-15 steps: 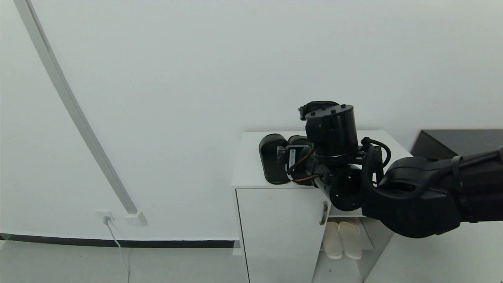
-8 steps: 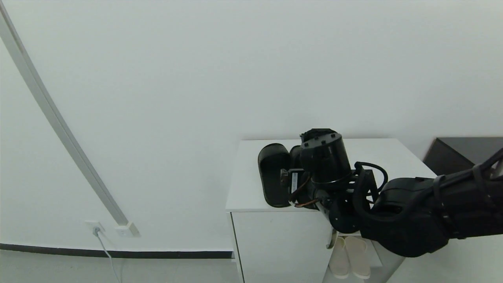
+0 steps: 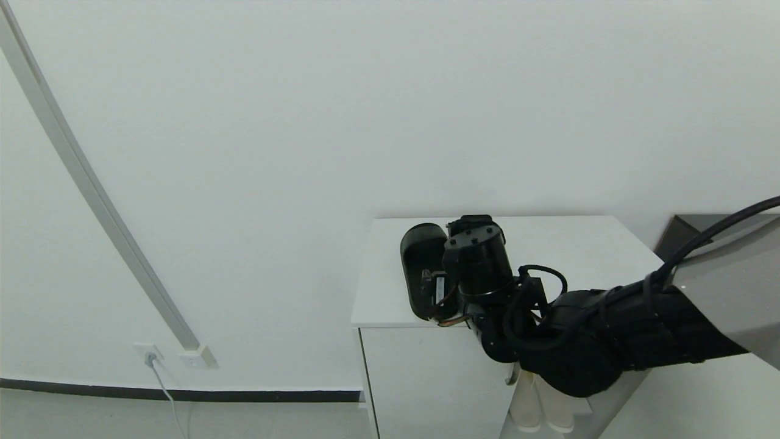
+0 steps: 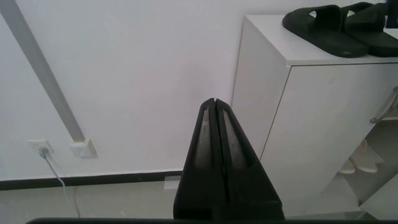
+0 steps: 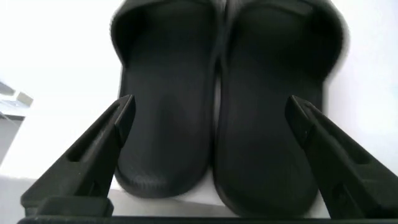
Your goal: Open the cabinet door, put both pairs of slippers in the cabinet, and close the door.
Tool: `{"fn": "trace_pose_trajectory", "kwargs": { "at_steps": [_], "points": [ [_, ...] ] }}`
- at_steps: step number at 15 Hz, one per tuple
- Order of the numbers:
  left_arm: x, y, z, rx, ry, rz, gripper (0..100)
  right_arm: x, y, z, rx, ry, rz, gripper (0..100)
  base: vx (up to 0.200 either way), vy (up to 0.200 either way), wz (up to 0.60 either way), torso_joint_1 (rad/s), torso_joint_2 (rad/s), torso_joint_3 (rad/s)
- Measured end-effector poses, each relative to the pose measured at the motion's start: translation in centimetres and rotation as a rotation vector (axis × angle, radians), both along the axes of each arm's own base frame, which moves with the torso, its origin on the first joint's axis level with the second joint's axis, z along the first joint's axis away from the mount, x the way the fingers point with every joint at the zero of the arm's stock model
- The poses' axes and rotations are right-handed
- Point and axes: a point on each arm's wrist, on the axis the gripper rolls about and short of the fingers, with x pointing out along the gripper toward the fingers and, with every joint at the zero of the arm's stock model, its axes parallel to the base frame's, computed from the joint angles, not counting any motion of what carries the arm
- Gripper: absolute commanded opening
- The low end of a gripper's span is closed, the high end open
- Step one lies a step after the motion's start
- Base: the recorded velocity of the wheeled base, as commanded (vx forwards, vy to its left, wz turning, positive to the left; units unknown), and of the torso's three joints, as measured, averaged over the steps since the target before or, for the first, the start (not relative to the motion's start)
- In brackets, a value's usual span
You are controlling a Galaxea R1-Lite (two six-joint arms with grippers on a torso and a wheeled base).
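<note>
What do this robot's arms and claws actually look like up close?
The right arm is matte black with rounded shells, a drum-shaped wrist joint, a looping black cable and a thin brown wire. Both the left gripper and right gripper have flat, tapering black fingers.

In the head view the black slippers on the cabinet are largely covered by the right arm's wrist (one sole alone is left plain). The white slippers inside are overlapped by that arm, and the door is cut by the lower edge. In the right wrist view the black slippers are blurred and cropped. In the left wrist view the white slippers are half screened by the door, and one black slipper is cut at the edge.
</note>
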Motion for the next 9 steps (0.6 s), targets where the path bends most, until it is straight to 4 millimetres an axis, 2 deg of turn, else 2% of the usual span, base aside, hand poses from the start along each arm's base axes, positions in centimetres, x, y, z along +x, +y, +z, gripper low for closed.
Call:
{"fn": "trace_pose_trajectory", "kwargs": {
  "at_steps": [5,9],
  "points": [
    [0.0,0.0,0.0,0.0,0.0,0.001,0,4.4,0.2,-0.9,-0.017,-0.029,-0.029,100,0.0,0.0,0.0,0.0,0.0,0.0],
    [0.0,0.0,0.0,0.0,0.0,0.002,0,6.4,0.9,-1.7,-0.048,-0.096,-0.026,100,0.0,0.0,0.0,0.0,0.0,0.0]
  ]
}}
